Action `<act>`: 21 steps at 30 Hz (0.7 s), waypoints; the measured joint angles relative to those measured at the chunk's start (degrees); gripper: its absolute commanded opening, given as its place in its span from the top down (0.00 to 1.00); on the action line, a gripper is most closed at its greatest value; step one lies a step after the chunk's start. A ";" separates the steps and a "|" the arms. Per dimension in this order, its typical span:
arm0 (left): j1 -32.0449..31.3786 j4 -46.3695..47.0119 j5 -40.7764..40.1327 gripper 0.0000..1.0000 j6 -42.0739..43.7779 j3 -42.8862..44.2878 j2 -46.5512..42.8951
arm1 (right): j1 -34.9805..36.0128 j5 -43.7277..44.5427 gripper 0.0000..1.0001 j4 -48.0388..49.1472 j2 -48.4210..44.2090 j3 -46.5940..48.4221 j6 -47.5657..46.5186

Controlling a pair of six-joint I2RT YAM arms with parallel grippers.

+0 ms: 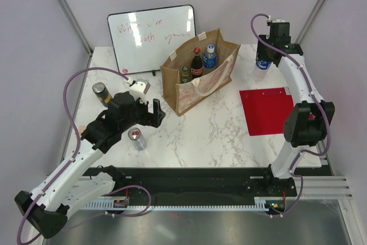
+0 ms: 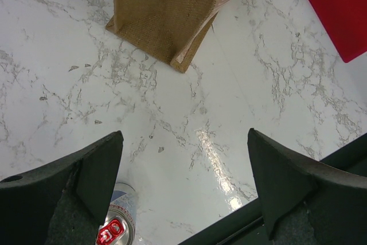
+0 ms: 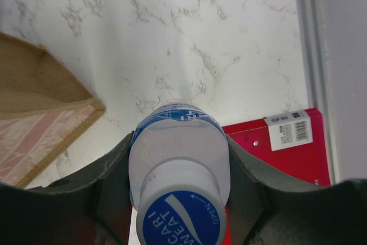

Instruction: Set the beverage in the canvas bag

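The beverage here is a clear bottle with a blue label and a blue-and-white cap, held up off the marble at the back right. My right gripper is shut on it, one finger against each side of its shoulder. The canvas bag stands open at the middle back, with a cola bottle, a blue-capped bottle and a green bottle inside. Its corner lies left of the held bottle. My left gripper hangs open over bare marble, in front of the bag.
A silver can with a red tab stands by my left gripper's left finger. A dark can is at the far left. A whiteboard leans behind the bag. A red folder lies flat at the right.
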 measured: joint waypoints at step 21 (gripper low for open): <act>0.00 0.00 0.48 0.04 0.00 0.00 -0.20 | 18.78 -3.30 1.00 -1.20 -13.60 16.94 -0.68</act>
